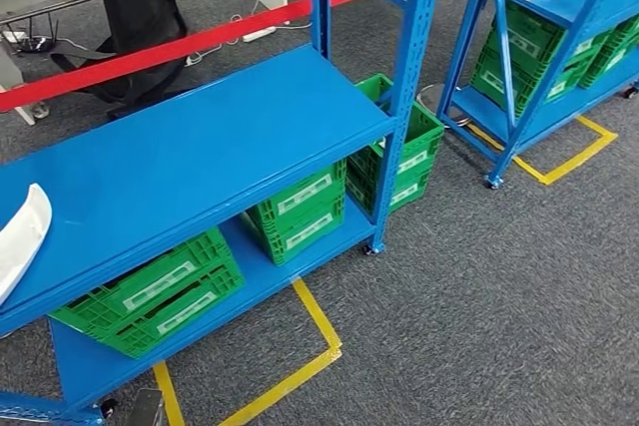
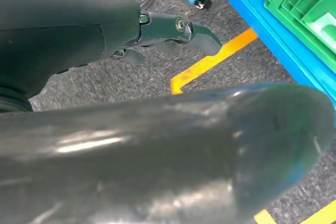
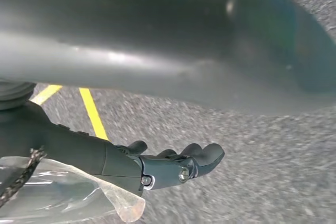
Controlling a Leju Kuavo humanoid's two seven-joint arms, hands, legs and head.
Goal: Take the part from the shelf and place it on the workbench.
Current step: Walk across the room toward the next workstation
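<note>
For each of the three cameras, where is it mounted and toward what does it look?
Head view: high on the body, looking down at the blue shelf, white part, green crates.
Left wrist view: behind the left hand, facing carpet; fingers apart, empty.
Right wrist view: behind the right hand, facing carpet; empty.
Shared: yellow floor tape in all views; shelf and crates in head and left wrist views.

Curved white plastic part (image 1: 21, 236), lying at nine o'clock on the top board of a blue steel shelf rack (image 1: 196, 147). Green slotted plastic crates (image 1: 298, 212) on its lower board. Second blue rack (image 1: 557, 7) at two o'clock. Yellow floor tape (image 1: 320, 331) on grey carpet (image 1: 489, 306).
</note>
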